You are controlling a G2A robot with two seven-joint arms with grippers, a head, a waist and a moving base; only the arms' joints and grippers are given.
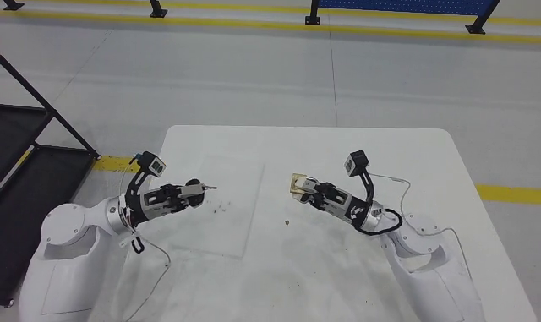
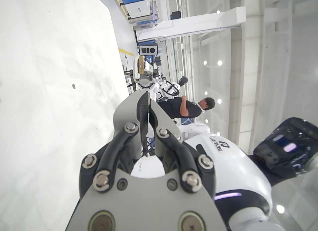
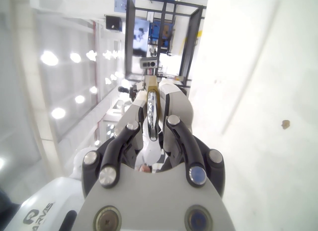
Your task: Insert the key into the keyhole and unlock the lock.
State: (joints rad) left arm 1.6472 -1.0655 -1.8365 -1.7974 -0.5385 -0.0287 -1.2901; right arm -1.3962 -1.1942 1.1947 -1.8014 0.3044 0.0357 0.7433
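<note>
In the top view, your left gripper (image 1: pixel 196 188) is closed tight on the key (image 1: pixel 207 188), whose blade points out towards the middle of the white table (image 1: pixel 355 153). Your right gripper (image 1: pixel 304 188) is clamped on the brass padlock (image 1: pixel 297 182), which is turned towards the key; key and padlock are well apart. A clear sheet (image 1: pixel 228 229) lies on the table under and beside the key. A small dark speck (image 1: pixel 287 223) sits on the table between the two arms, and a black rack (image 1: pixel 34 153) stands on the floor off the table's left side.

In the left wrist view, your left gripper (image 2: pixel 148 98) has its fingers pressed together; the black pads (image 2: pixel 142 108) pinch a thin flat piece seen edge-on, which is the key. The tabletop runs alongside, and the gripper is clear of it. Far ahead, the right gripper holds the padlock (image 2: pixel 141 67) with a brass face turned this way; the speck (image 2: pixel 73 86) lies on the table between them.

In the right wrist view, your right gripper (image 3: pixel 152 93) is closed only as far as the padlock allows, its fingers (image 3: pixel 134 110) gripping both flat sides. The brass body (image 3: pixel 151 85) sits at the fingertips; the chrome shackle (image 3: pixel 151 111) runs back between the fingers towards the palm. The speck (image 3: pixel 285 124) lies on the table off to one side.
</note>
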